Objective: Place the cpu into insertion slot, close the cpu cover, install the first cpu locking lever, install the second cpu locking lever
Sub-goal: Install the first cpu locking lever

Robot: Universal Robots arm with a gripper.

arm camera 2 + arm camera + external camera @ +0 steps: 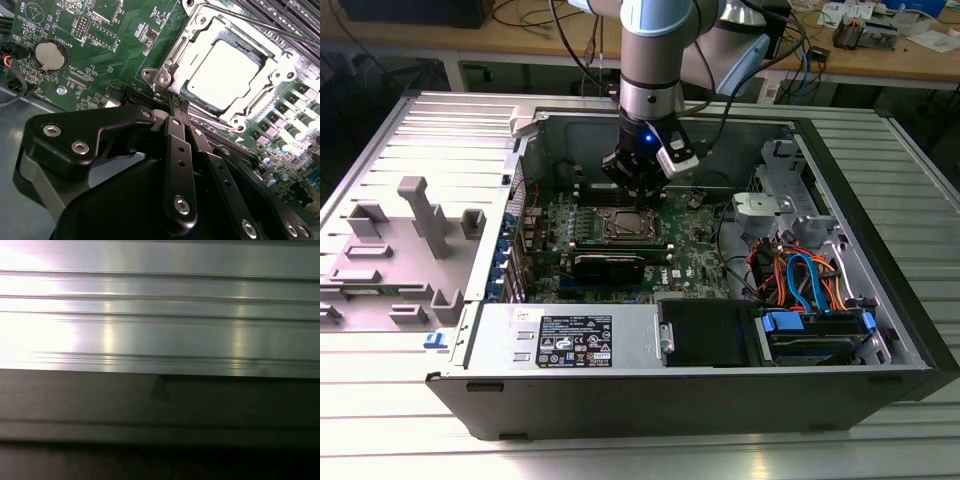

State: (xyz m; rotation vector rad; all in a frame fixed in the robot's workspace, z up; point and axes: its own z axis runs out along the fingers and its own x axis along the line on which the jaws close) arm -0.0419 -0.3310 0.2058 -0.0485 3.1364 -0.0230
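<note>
Jaws clenched together, gripping nothing; I'm pressing gripper (172, 102) tip at insertion slot (226, 75) corner. Cpu (225, 74) sitting inside slot, cpu cover (197, 35) already down (judging lever step underway). Keeping push slow, straight.

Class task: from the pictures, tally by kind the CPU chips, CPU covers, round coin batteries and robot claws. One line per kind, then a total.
cpu: 1
cpu cover: 1
coin battery: 1
claw: 1
Total: 4
</note>
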